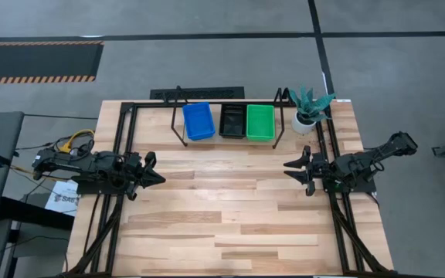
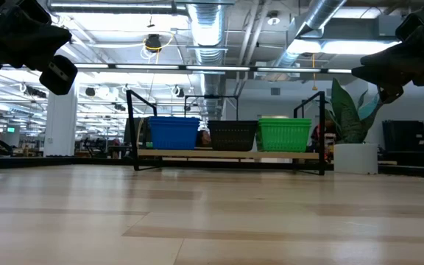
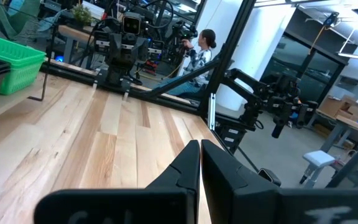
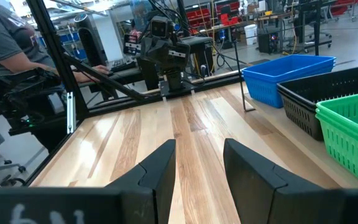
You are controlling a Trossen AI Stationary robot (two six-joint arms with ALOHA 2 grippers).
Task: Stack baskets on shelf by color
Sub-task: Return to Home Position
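Three basket stacks stand side by side on the shelf (image 1: 180, 133) at the table's far edge: blue (image 1: 198, 121) on the left, black (image 1: 232, 121) in the middle, green (image 1: 259, 122) on the right. In the low view the blue (image 2: 173, 133), black (image 2: 232, 135) and green (image 2: 284, 135) stacks rest on the shelf's wood board. My left gripper (image 1: 159, 178) hangs shut over the table's left side, pointing level toward the middle. My right gripper (image 1: 287, 168) hangs open over the right side, with nothing between its fingers.
A plant in a white pot (image 1: 307, 112) stands at the far right, beside the green stack. The black table frame (image 1: 122, 154) runs along both sides. A person (image 3: 197, 53) sits beyond the table's right side. The bare wood tabletop (image 1: 222, 208) lies between the arms.
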